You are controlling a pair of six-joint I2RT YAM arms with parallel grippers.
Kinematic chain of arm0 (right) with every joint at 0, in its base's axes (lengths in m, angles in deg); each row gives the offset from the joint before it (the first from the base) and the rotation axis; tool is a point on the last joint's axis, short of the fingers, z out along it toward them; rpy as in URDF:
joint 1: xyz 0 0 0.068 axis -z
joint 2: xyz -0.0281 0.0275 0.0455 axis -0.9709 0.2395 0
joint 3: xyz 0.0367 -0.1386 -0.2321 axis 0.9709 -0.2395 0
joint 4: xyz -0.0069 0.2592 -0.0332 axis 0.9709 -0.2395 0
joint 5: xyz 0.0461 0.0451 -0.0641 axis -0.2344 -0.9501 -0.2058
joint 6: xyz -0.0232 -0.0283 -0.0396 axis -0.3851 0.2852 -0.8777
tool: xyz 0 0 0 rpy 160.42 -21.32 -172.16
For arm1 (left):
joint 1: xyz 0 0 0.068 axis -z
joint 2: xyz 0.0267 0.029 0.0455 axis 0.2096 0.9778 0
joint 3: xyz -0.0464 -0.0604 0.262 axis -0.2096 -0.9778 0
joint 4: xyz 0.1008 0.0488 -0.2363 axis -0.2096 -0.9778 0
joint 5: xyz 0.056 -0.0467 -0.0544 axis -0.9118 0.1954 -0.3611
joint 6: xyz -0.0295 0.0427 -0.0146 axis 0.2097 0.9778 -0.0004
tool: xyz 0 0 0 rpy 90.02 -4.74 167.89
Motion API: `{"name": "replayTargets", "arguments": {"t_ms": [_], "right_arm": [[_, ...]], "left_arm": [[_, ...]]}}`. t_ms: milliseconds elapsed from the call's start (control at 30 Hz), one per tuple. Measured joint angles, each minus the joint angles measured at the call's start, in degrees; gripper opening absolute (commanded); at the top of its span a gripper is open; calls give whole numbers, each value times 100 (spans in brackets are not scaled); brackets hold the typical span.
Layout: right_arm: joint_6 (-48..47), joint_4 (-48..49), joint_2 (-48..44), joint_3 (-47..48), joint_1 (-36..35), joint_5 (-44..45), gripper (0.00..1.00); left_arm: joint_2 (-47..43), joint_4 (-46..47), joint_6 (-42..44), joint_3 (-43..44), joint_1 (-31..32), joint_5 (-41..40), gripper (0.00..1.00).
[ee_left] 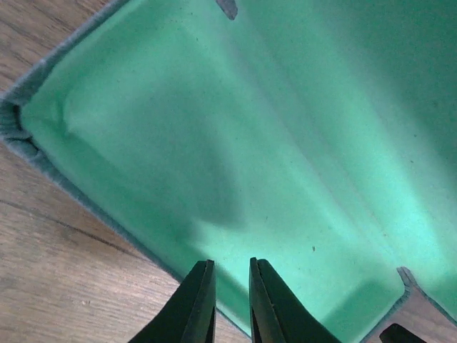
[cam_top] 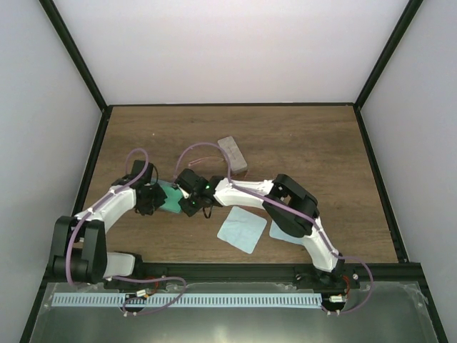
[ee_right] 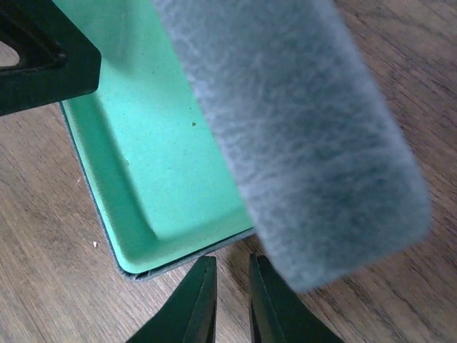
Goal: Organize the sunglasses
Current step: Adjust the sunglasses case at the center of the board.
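**A:** Where do things stand?

**B:** Nearest me, two blue cloths [cam_top: 241, 229] lie right of centre. Just beyond them, both arms meet at the open case [cam_top: 170, 199], and its green lining looks bare. My left gripper [ee_left: 231, 263] shows only a narrow slit between its fingers, with nothing in it, over the case's rim. My right gripper [ee_right: 231, 257] is just as narrow and empty, beside a corner of the case, with a grey felt flap [ee_right: 300, 143] looming close, probably the lid.

**A:** And the sunglasses?

**B:** I can see a thin, reddish-framed pair beyond my right arm. Just right of it lies a grey case [cam_top: 232, 153].

**A:** Which step?

**B:** I'd say the case is ready for filling. Next I must reach that pair, widen the fingers and take it gently by the frame.
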State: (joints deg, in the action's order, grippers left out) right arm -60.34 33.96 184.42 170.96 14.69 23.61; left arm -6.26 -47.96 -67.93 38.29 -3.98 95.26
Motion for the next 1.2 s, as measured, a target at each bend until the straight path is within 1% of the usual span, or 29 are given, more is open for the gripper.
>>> {"name": "replayTargets", "arguments": {"t_ms": [100, 167, 333, 433, 500, 633, 900, 1133, 1200], "right_arm": [[68, 59, -96, -114, 9, -11, 17], [129, 79, -262, -313, 9, -28, 20], [310, 109, -730, -719, 9, -94, 36], [437, 190, -881, -748, 9, -151, 44], [522, 275, -905, -741, 9, -197, 46], [717, 289, -868, -678, 9, -232, 46], [1143, 210, -343, -240, -20, -195, 41], [1368, 87, -39, -35, -20, -114, 35], [1397, 46, 15, 11, -20, -101, 32]], "left_arm": [[-94, -85, 13, 2, 0, -9, 22], [-138, -170, 33, 17, 0, -50, 29], [-271, -450, 87, 85, 0, -227, 44], [-378, -564, 122, 142, 0, -341, 47], [-409, -619, 133, 170, 0, -402, 48], [-411, -708, 151, 216, 0, -525, 49], [-402, -944, 304, 494, 0, -785, 50], [-238, -977, 411, 645, 0, -916, 51], [-203, -988, 439, 645, 0, -929, 51]]}}
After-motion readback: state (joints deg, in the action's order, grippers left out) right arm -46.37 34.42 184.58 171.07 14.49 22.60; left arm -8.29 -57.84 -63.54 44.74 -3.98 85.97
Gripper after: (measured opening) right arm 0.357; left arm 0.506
